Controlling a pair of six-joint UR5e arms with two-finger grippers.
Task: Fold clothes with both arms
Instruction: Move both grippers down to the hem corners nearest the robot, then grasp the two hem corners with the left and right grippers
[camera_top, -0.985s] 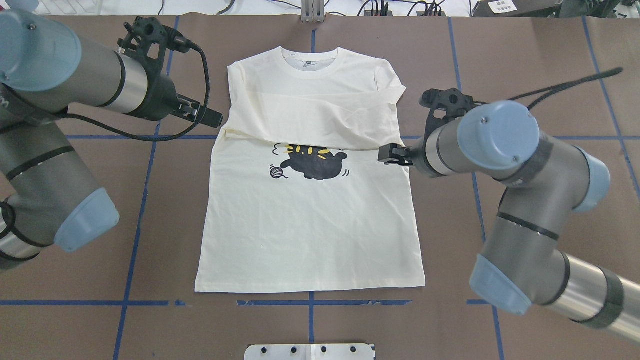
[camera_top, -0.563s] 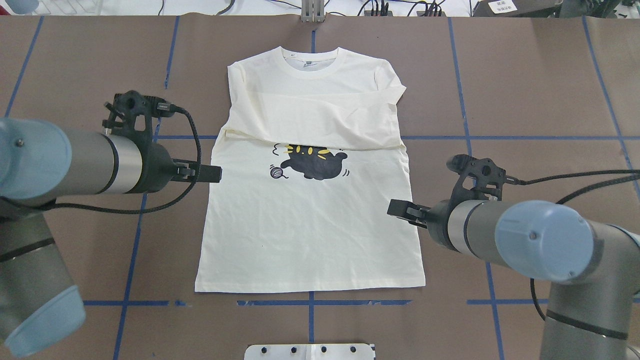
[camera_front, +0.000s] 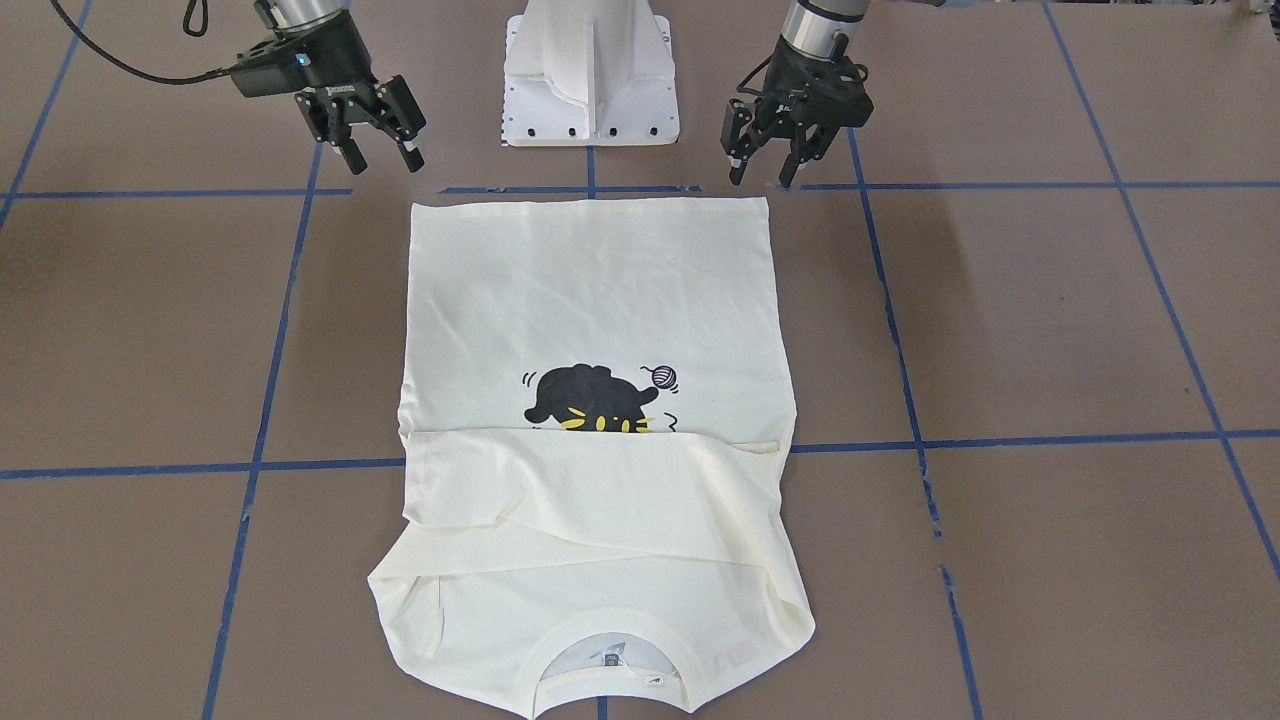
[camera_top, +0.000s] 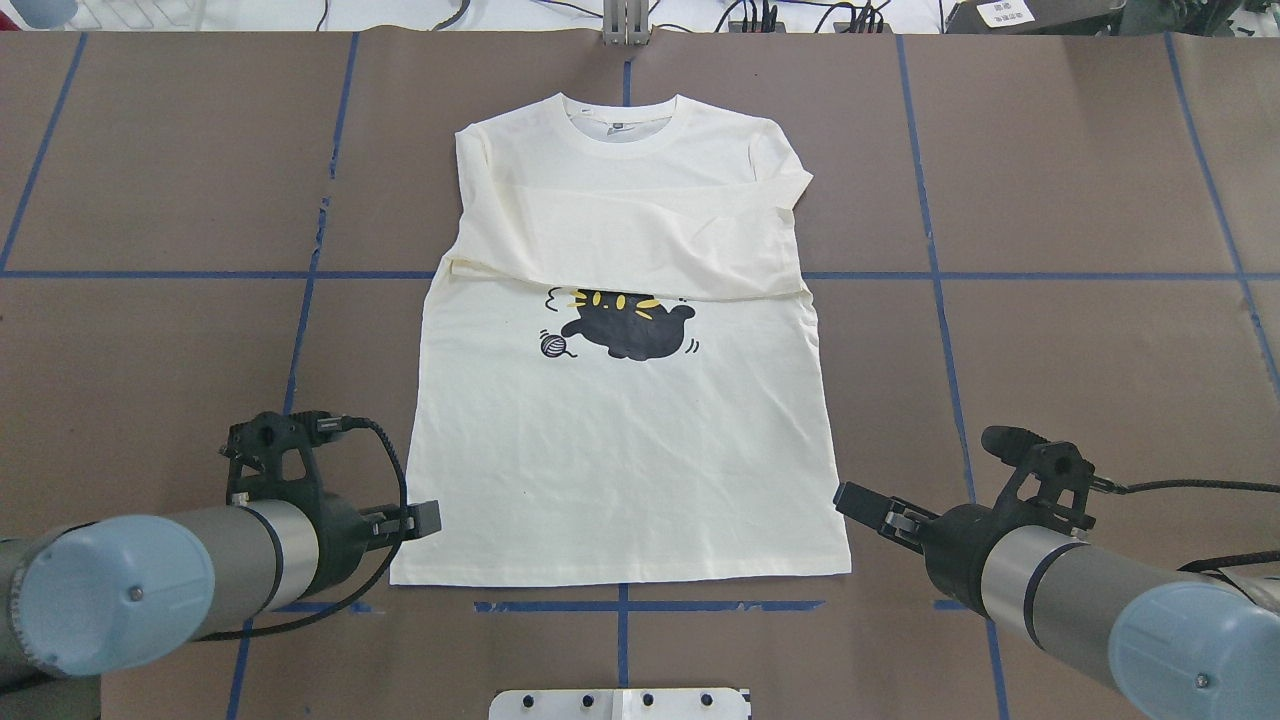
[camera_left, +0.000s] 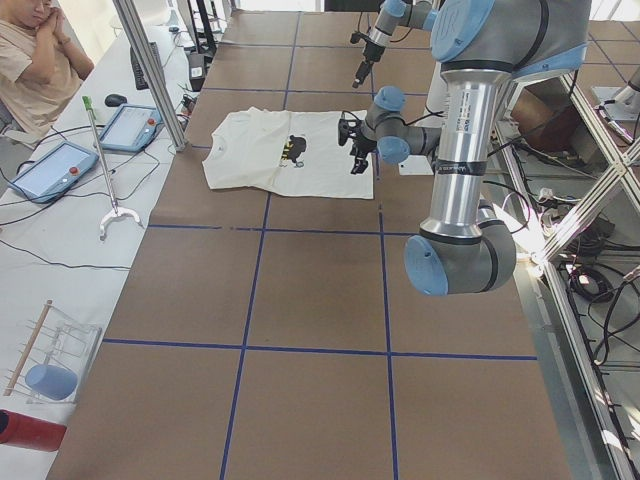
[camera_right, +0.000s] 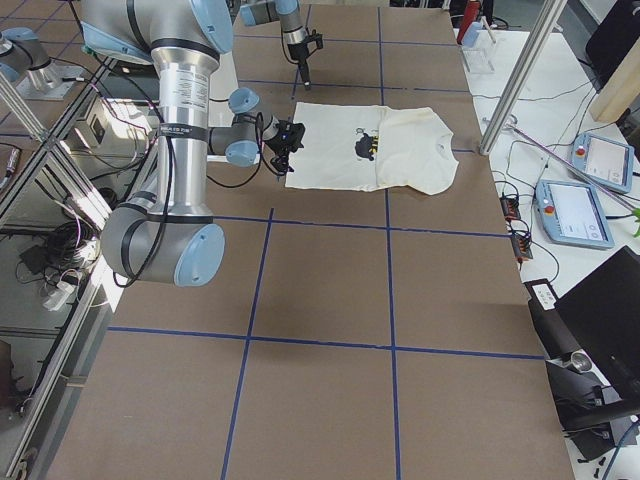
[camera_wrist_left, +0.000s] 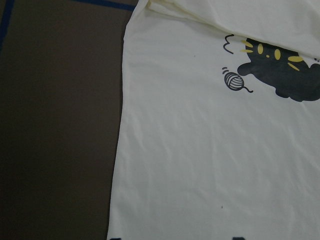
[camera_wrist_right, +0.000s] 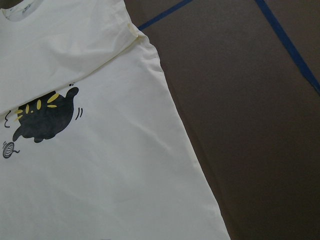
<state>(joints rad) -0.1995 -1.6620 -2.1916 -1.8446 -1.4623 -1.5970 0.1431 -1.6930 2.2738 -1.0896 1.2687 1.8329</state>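
At the lower left of the overhead view, the left gripper (camera_top: 425, 520) hovers empty with fingers spread near one hem corner of the shirt (camera_top: 620, 440). The right gripper (camera_top: 850, 497), lower right, gapes empty near the other corner. The shirt lies flat mid-frame on the brown table (camera_top: 1080, 350), sleeves folded across its chest. Its thin, limp cotton invites a one-layer pinch, and uneven lifting could skew the fold.
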